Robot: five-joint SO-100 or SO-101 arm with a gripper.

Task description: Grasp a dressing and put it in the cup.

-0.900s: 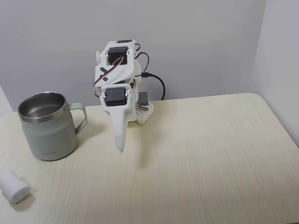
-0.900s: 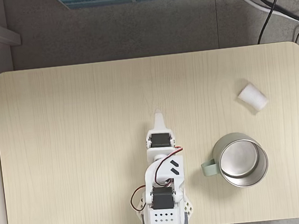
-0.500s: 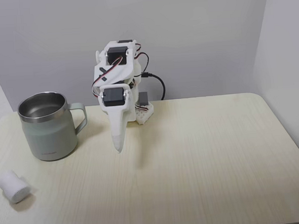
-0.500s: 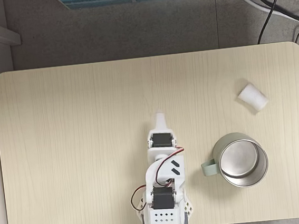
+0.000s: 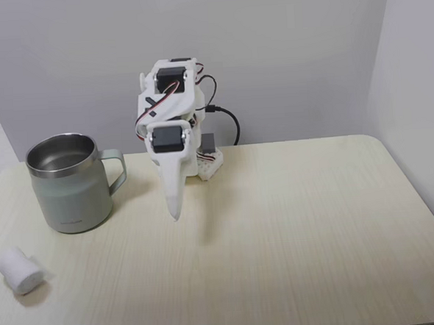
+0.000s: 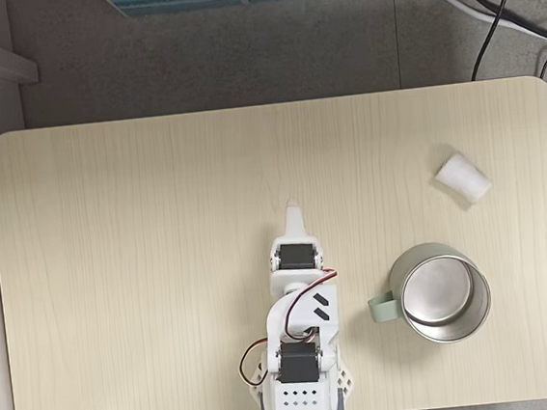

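In a fixed view from the front, the cup stands upright on the pale wooden tabletop, its handle turned toward the arm. The dressing lies on its side below and left of the cup, near it but apart. The pincer hangs right of the cup, tip down, holding nothing — its fingers seem pressed together, though the angle is poor.

In a fixed view from above, the dressing lies beyond the cup, toward the tabletop's right edge. The pincer points away from the arm's base, well left of the cup, closed to one narrow tip.
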